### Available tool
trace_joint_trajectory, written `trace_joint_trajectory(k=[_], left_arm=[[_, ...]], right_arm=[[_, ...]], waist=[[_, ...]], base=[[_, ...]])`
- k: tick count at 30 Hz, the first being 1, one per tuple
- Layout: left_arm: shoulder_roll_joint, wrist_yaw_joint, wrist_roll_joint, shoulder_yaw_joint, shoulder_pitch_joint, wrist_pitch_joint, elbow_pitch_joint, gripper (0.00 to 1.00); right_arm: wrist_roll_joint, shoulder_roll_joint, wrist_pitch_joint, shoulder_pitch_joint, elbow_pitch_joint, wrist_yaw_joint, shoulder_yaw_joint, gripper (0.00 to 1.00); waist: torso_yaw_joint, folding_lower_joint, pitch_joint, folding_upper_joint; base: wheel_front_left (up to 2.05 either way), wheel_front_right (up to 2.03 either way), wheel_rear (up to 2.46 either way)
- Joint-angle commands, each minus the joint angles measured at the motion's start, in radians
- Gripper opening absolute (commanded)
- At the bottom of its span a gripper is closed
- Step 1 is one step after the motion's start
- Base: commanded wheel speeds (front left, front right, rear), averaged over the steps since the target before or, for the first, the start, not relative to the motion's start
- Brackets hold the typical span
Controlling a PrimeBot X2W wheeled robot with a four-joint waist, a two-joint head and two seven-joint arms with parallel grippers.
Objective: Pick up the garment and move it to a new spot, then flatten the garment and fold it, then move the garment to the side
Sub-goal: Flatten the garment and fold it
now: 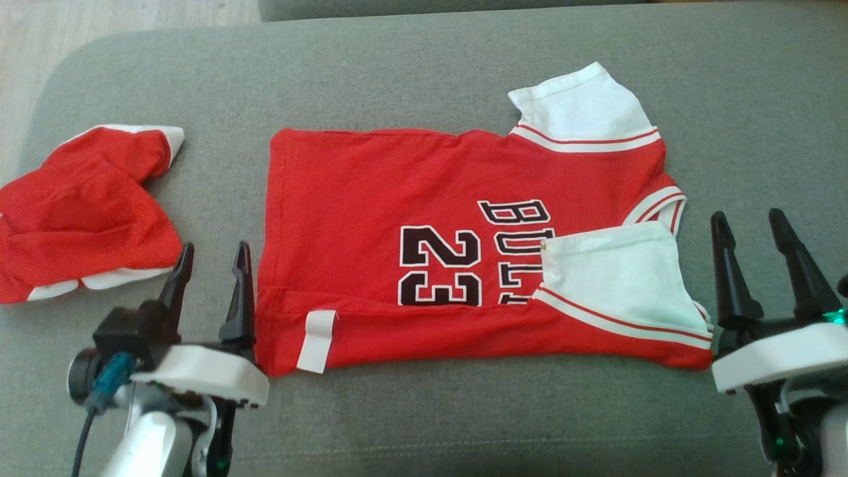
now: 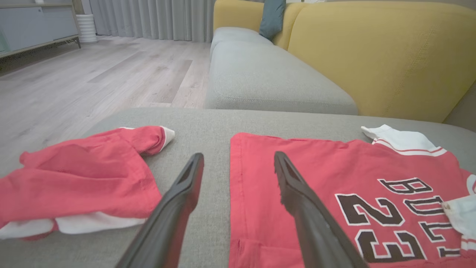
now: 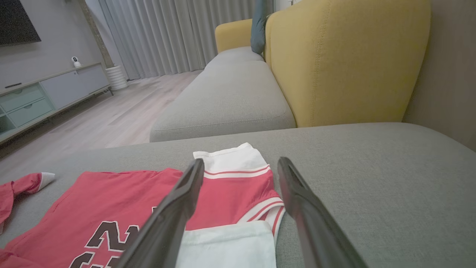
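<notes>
grey couch cushion (image 1: 424, 73) spreads out under me, with wood floor past its left corner and a yellow backrest (image 3: 346, 63) further off. the red jersey (image 1: 371, 218) lies flat across the middle of the cushion, hem toward my left and collar end toward my right. its near white sleeve (image 1: 616, 278) is turned in over the lettering, and the near long edge looks doubled over. my left gripper (image 1: 213, 255) sits just beside the hem corner, jaws spread with nothing between them. my right gripper (image 1: 748, 222) sits just off the shoulder end, jaws spread and empty too. a second red garment (image 1: 79, 212) lies crumpled to the left, apart from the jersey.

i judge this cloth light, soft and limp, not fragile. it will sag from any pinch, and the folded layers may slide apart. i would pinch through every layer at the two near corners, by the white tag (image 1: 317, 341) on my left and under the sleeve trim on my right, then lift both ends together.
</notes>
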Motion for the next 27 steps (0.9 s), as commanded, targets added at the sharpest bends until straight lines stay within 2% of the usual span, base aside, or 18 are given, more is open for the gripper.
trace_joint_trajectory(k=[1, 10, 13, 15, 17, 20, 27], left_arm=[[0.02, 0.0, 0.01, 0.04, -0.053, -0.009, -0.032, 1.0], [0.034, -0.005, 0.016, 0.038, -0.105, -0.004, -0.006, 1.0], [0.029, -0.022, 0.008, 0.031, -0.158, 0.009, 0.015, 1.0], [0.016, -0.058, -0.012, 0.02, -0.255, 0.034, 0.07, 1.0], [0.012, -0.073, -0.021, 0.019, -0.294, 0.041, 0.096, 1.0], [0.0, -0.134, -0.061, 0.017, -0.42, 0.07, 0.207, 1.0], [-0.012, -0.233, -0.096, 0.009, -0.703, 0.122, 0.577, 1.0]], right_arm=[[-0.01, -0.027, -0.008, -0.032, -0.036, 0.004, 0.028, 1.0], [-0.008, -0.025, -0.016, -0.063, -0.04, 0.004, 0.034, 1.0], [-0.004, -0.021, -0.015, -0.071, -0.044, 0.004, 0.036, 1.0], [-0.002, -0.017, -0.012, -0.088, -0.048, 0.004, 0.049, 1.0], [-0.001, -0.015, -0.011, -0.096, -0.05, 0.004, 0.055, 1.0], [0.002, -0.012, -0.017, -0.125, -0.046, 0.004, 0.075, 1.0], [0.0, -0.008, -0.03, -0.173, -0.022, 0.004, 0.118, 1.0]], waist=[[0.0, 0.0001, 0.001, -0.0001], [0.007, 0.0001, 0.032, -0.0001], [0.008, 0.0001, 0.067, -0.0001], [0.001, 0.0001, 0.115, -0.0001], [-0.005, 0.0001, 0.135, -0.0001], [-0.026, 0.0001, 0.184, -0.0001], [-0.068, 0.0001, 0.258, -0.0001]], base=[[0.0, 0.0, 0.0], [0.0, 0.0, 0.0], [0.0, 0.0, 0.0], [0.0, 0.0, 0.0], [0.0, 0.0, 0.0], [0.0, 0.0, 0.0], [0.0, 0.0, 0.0]])
